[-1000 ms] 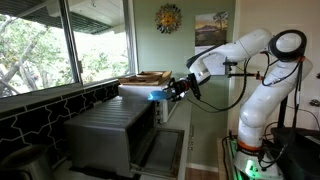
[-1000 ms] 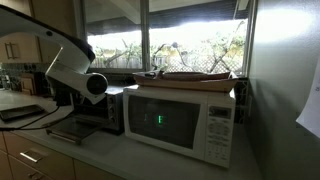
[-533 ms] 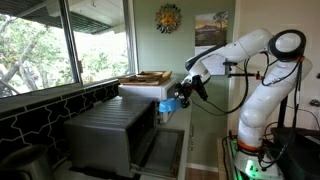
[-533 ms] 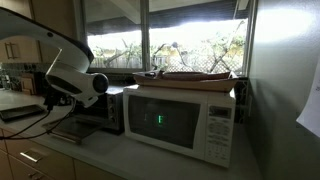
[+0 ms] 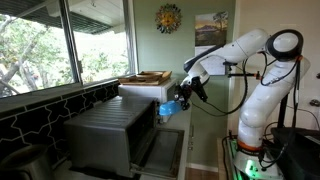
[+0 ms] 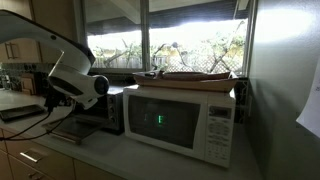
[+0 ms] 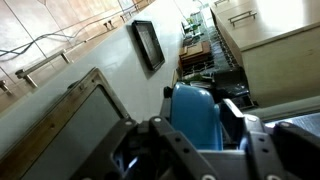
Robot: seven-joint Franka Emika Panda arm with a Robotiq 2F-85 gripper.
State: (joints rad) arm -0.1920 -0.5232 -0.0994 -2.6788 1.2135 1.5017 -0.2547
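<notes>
blue object (image 5: 168,107) sits clamped in the gripper (image 5: 174,102), just off the upper front corner of the toaster oven (image 5: 108,128), at about its 2 o'clock; a second ago it was tight against that top edge, now it has slid away toward 4 o'clock; it has shifted a little more in the last half second, so the carry is still moving, clear of the oven; wrist view has the blue object filling the gap between the fingers (image 7: 235,112); oven door (image 5: 164,150) hangs open at 6 o'clock below; microwave (image 6: 185,118) sits unmoved beside.
</notes>
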